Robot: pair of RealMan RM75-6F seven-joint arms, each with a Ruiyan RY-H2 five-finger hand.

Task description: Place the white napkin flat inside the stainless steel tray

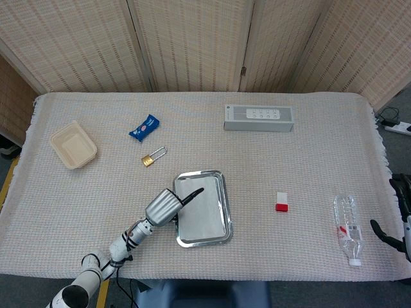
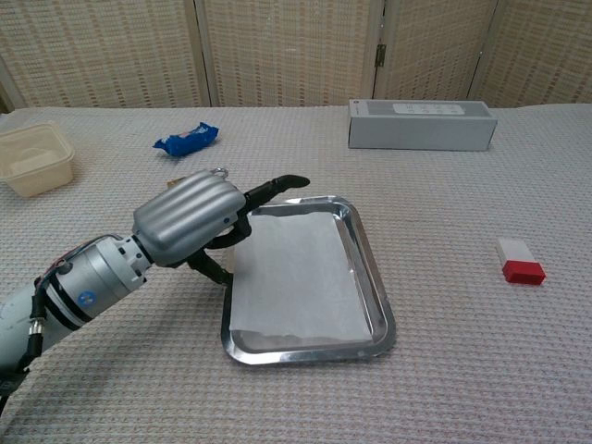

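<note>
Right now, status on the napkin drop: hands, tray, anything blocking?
Left hand open over tray's left rim, holding nothing. Right hand idle at table edge. White napkin flat inside steel tray. Nothing blocking.

No text can be read anywhere. The grey box (image 2: pixel 422 124) carries small marks on its top, too tiny to make out. The blue packet (image 2: pixel 187 139) shows no legible print.
</note>
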